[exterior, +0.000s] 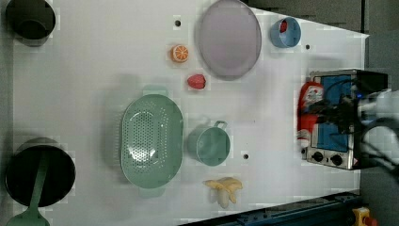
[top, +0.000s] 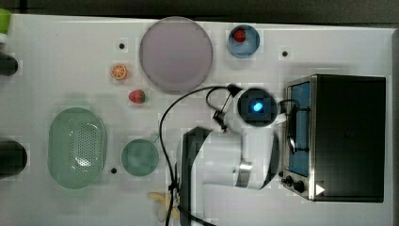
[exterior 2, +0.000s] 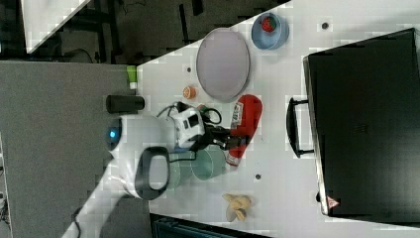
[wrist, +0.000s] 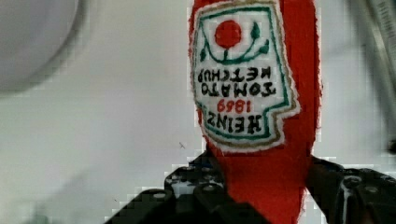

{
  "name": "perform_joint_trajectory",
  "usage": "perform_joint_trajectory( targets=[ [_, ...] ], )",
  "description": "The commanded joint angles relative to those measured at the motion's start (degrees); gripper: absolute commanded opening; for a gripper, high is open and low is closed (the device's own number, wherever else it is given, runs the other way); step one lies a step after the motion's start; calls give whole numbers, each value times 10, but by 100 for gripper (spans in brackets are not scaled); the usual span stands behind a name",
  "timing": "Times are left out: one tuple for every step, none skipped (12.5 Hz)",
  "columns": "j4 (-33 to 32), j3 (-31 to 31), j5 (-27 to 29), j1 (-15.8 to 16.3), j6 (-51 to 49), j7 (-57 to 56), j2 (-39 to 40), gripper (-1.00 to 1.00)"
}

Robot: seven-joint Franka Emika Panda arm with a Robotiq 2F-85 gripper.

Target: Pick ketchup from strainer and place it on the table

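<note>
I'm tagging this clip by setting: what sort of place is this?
Probably a lab tabletop staged as a toy kitchen: a white table with play food like the orange slice, a mint-green strainer, and a small black-and-silver toaster oven.

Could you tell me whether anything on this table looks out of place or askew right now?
Nothing looks spilled or damaged. One thing stands out: the ketchup is not in the strainer, which is empty. The hand grips it at its narrow end, in front of the toaster oven. A strawberry lies loose on the table.

White arm [top: 256, 155], black cables [top: 164, 127], blue light [top: 257, 107].
</note>
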Motion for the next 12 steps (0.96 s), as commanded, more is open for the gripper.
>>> perform_joint_trajectory(
  targets=[
    [-33, 12, 4, 23, 77, -31, 22, 13],
    [-40, 13, 4, 23, 103, -31, 38, 13],
    [-41, 14, 4, 23, 120, -31, 54, 13],
    [-40, 15, 4, 23, 133, -31, 69, 19],
    [-40, 16, 4, 23, 148, -31, 79, 39],
    [-40, 17, 4, 23, 157, -31, 85, 61],
    [-39, 17, 4, 23, 157, -31, 84, 83],
    [-33, 18, 4, 23, 155, -29, 76, 99],
    [-24, 19, 4, 23, 145, -24, 64, 100],
    [-10, 21, 4, 23, 128, -12, 48, 100],
    [11, 23, 4, 23, 100, 10, 31, 100],
    [38, 27, 4, 23, 56, 45, 15, 100]
  ],
)
